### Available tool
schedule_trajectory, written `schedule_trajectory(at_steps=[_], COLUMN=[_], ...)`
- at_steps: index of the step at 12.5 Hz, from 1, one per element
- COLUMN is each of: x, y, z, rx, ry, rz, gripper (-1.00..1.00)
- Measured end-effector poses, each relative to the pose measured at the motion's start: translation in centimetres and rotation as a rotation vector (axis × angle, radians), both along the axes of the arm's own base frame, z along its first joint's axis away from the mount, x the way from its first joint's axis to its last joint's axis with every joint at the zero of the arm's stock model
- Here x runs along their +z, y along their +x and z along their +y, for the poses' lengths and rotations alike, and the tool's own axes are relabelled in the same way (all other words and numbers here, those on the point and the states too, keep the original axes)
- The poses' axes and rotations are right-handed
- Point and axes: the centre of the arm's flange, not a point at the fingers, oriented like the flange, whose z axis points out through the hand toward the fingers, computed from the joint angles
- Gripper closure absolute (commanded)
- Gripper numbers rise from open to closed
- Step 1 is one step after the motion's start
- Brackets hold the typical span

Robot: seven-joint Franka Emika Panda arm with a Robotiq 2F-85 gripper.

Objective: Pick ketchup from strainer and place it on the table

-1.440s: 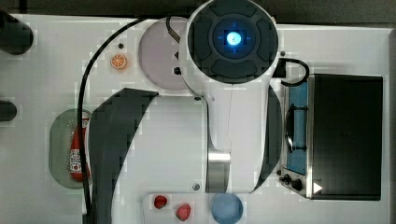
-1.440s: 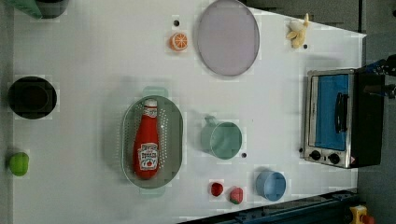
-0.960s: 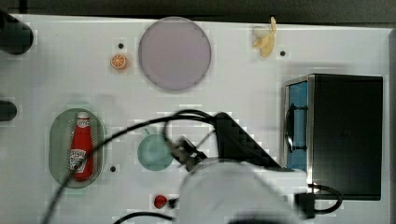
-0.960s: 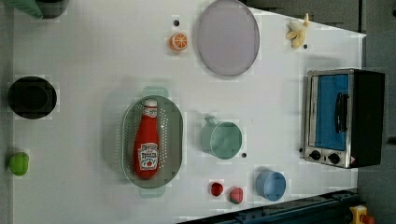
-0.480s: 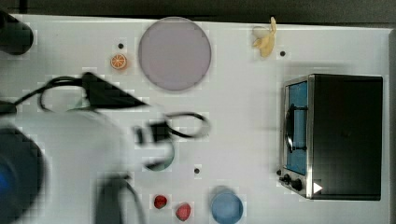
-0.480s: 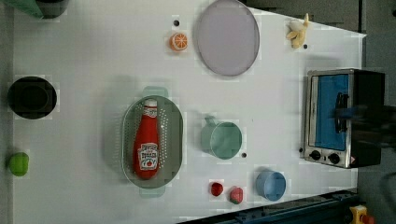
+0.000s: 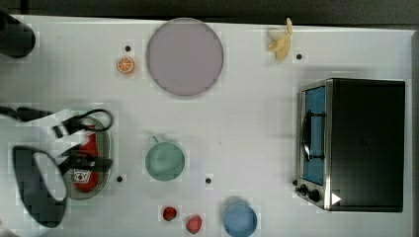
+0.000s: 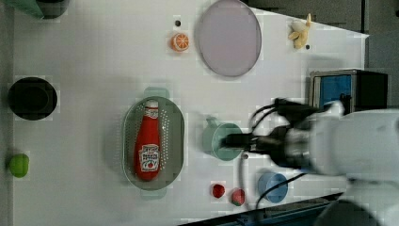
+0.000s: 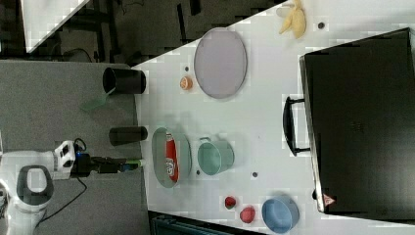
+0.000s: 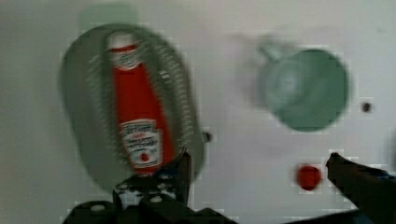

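Note:
The ketchup (image 8: 147,146), a red bottle with a white label, lies lengthwise in the pale green strainer (image 8: 176,141) on the white table (image 8: 94,56). In the wrist view the ketchup (image 10: 137,116) rests in the strainer (image 10: 79,93) just beyond my gripper (image 10: 261,172), which is open and holds nothing. One dark fingertip (image 10: 180,172) is near the bottle's base. The right view puts the gripper (image 9: 133,164) level with the strainer (image 9: 159,156) and short of the ketchup (image 9: 170,159). In the top view my arm (image 7: 37,182) partly covers the ketchup (image 7: 88,165).
A round green cup (image 8: 221,141) stands beside the strainer, with two strawberries (image 8: 218,190) and a blue bowl (image 8: 272,187) near the table's edge. Farther off are a purple plate (image 7: 184,57), an orange slice (image 7: 126,65), a banana (image 7: 280,44) and a toaster oven (image 7: 356,143).
My arm has swept across the top view to its left side, over the strainer, and has entered the left view from its right. The ketchup has not moved.

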Motion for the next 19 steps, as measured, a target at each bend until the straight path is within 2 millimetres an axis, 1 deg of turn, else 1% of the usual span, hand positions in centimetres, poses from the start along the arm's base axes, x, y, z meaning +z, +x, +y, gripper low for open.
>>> schedule_trajectory(at_steps=[1,2,3,5,6,8,9,11,13,15,16,18,19], x=[-1.1,-1.8,-2.5,-4.3,-5.8,-9.6,-11.8,-16.6,-20.9,-23.9,-25.2,-27.2,-27.8], y=[-1.0,-2.0,-2.7,-3.3,-3.5,-3.1,-2.8,-2.6,-3.2,-3.7,-4.0,-4.6,-4.9], z=[2.0,3.8,5.3,7.9,8.4,8.2,8.0,6.7,5.2,5.0,5.2,5.5,5.5], rx=[0.043,0.078,0.107,0.149,0.162,0.171,0.145,0.116,0.076,0.048,0.024,0.014,0.012], ry=[0.018,0.039,0.065,0.125,0.136,0.132,0.161,0.162,0.167,0.172,0.189,0.207,0.199], rz=[-0.011,-0.022,-0.042,-0.076,-0.081,-0.108,-0.106,-0.095,-0.060,-0.019,0.000,0.015,0.027], gripper=[-1.00,-1.00,-1.00,-1.00,-1.00,-1.00,-1.00,-1.00,-1.00,-1.00,-1.00,-1.00,-1.00])
